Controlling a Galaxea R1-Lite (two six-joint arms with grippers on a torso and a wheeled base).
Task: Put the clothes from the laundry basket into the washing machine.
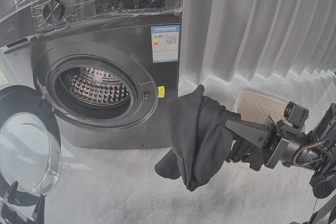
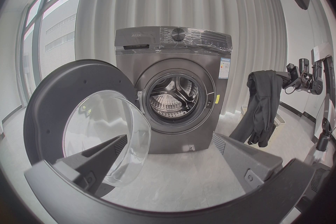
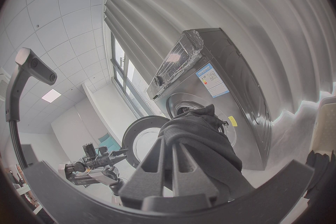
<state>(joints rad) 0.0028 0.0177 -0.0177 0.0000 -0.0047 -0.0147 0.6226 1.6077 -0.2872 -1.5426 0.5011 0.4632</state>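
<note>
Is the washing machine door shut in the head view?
No, the washing machine has its door swung wide open to one side, leaving the drum exposed.

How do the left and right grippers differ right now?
The left gripper is open and empty; the right gripper is shut on a black garment. The left sits low by the washer door; the right is held higher, near the basket. Both point towards the washer.
</note>
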